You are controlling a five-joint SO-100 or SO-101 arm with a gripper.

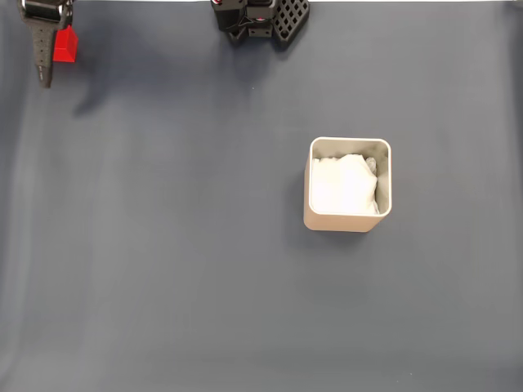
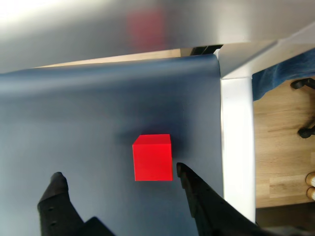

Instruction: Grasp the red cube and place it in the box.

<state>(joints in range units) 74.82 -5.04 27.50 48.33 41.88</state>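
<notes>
So in the fixed view the gripper (image 1: 51, 51) sits way up in the top left corner of the grey mat (image 1: 204, 269), with the cube (image 1: 64, 45) right against its right side, a bright red block partly hidden by the dark finger. Can't tell from here if it's touching. The box (image 1: 350, 186) is well apart from all that, right of centre: beige, square, rounded corners, thin walls, crumpled white paper inside. The arm base (image 1: 260, 18) pokes in at the top edge. Over in the wrist view the cube (image 2: 153, 157) looks plain matte red, sharp edges, top face a bit darker, sitting on the mat near its right edge, where a white strip (image 2: 237, 147) and wooden floor (image 2: 280, 147) show. The gripper (image 2: 118, 174) is spread wide, two black fingers apart, the cube just ahead of the gap and nearly touching the right fingertip, not pinched.
</notes>
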